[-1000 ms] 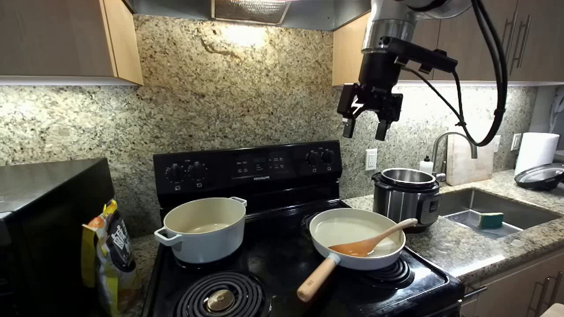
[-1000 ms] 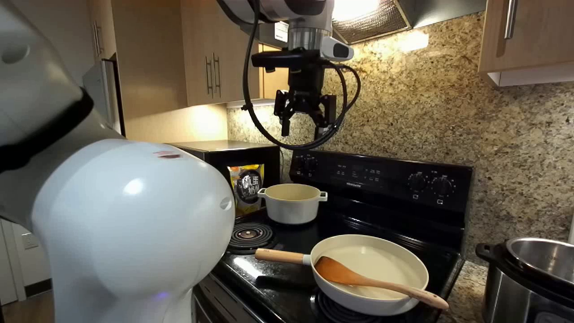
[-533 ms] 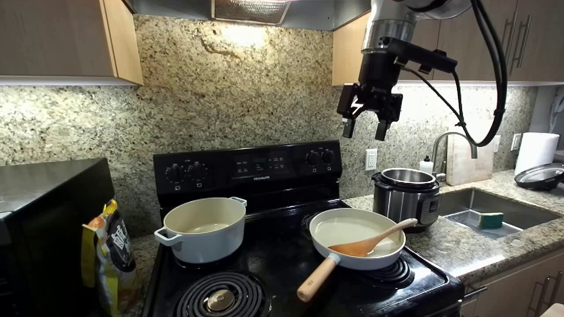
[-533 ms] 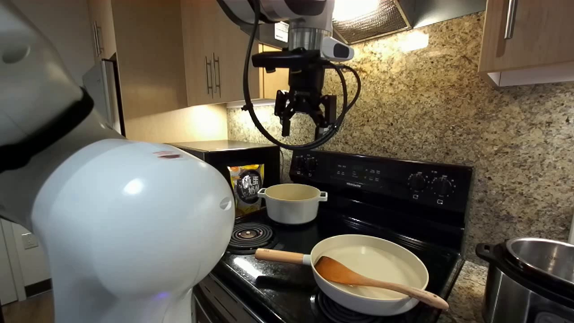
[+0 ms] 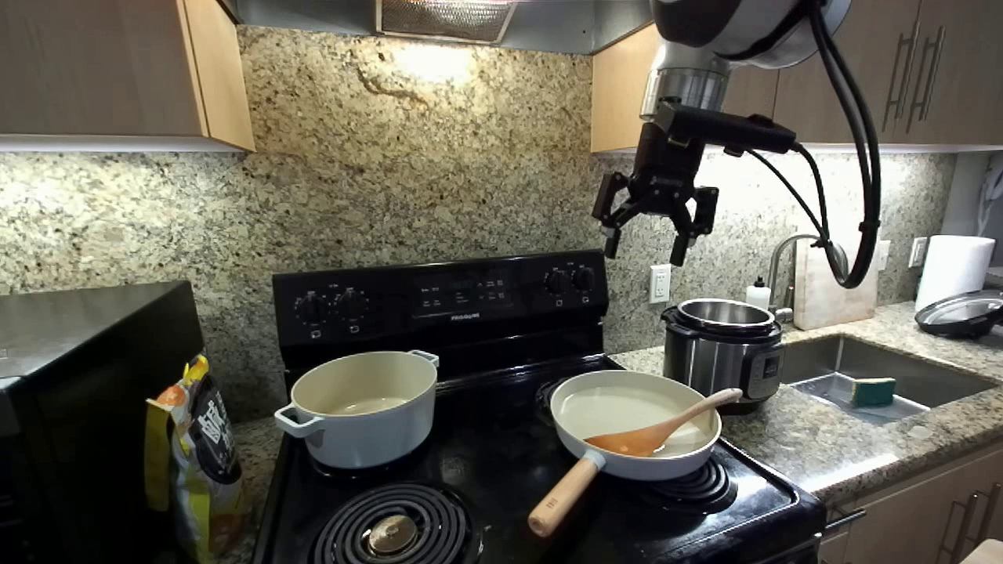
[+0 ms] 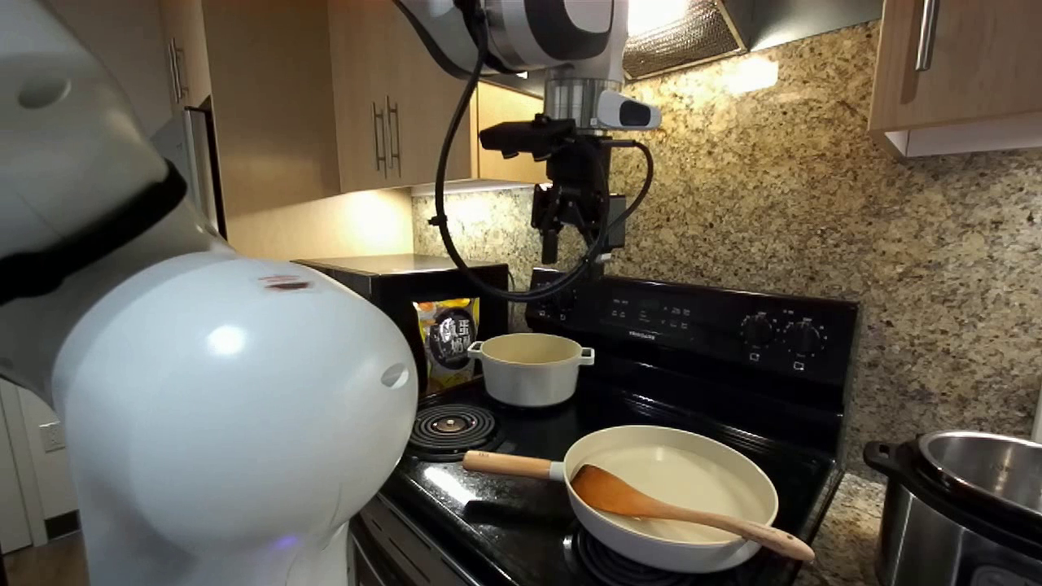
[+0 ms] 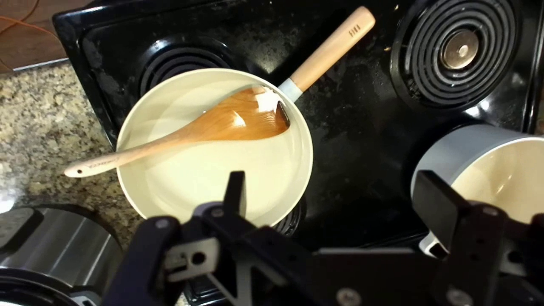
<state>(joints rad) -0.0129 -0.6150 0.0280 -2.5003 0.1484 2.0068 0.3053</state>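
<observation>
My gripper (image 5: 645, 254) is open and empty, high above the stove; it also shows in an exterior view (image 6: 575, 259) and the wrist view (image 7: 330, 174). Its fingers are wide apart and touch nothing. Below stands a cream frying pan (image 5: 611, 399) with a light wooden handle, on a right-hand burner. A wooden spatula (image 7: 238, 117) lies in the pan, its handle over the rim; it also shows in both exterior views (image 5: 639, 439) (image 6: 627, 498). A pale two-handled pot (image 5: 368, 427) stands at the stove's back left, partly behind a finger in the wrist view (image 7: 450, 148).
A pressure cooker (image 5: 721, 364) without a lid stands on the counter right of the stove, near the sink (image 5: 940, 376) with a sponge (image 5: 874, 392). A snack bag (image 5: 205, 454) leans by a black appliance (image 5: 86, 376). A bare burner (image 5: 392, 533) is at front left.
My gripper has come down a little and turned slightly in the last half second, after staying still. It remains open. The pan, spatula and pot have not moved.
</observation>
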